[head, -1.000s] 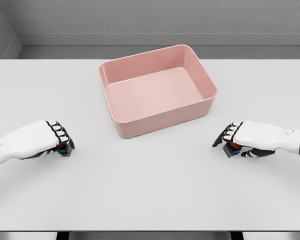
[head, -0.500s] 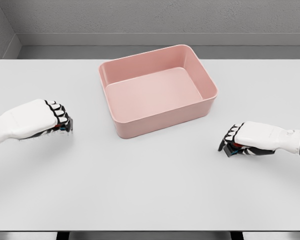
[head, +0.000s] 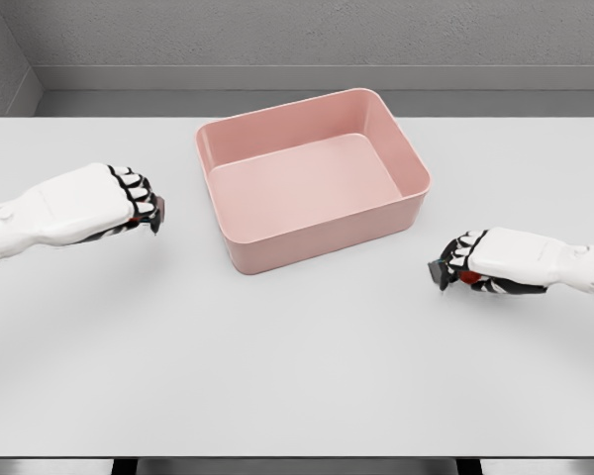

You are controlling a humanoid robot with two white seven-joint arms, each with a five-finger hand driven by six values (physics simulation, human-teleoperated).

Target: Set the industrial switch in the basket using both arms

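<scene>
A pink rectangular basket (head: 417, 203) stands at the back middle of the white table (head: 297, 376), with nothing inside it. My left hand (head: 139, 210) is raised left of the basket, its fingers curled around a small dark switch (head: 157, 212) that is mostly hidden. My right hand (head: 457, 267) is to the right, lower than the basket's front corner, shut on another small dark switch (head: 439, 270) with a red part showing under the fingers. Both hands are clear of the basket's walls.
A grey wall runs behind the table's far edge. The table's front edge crosses the bottom of the view.
My left hand has risen and moved right toward the basket with its switch. My right hand has lifted a little and shifted slightly up with its switch.
</scene>
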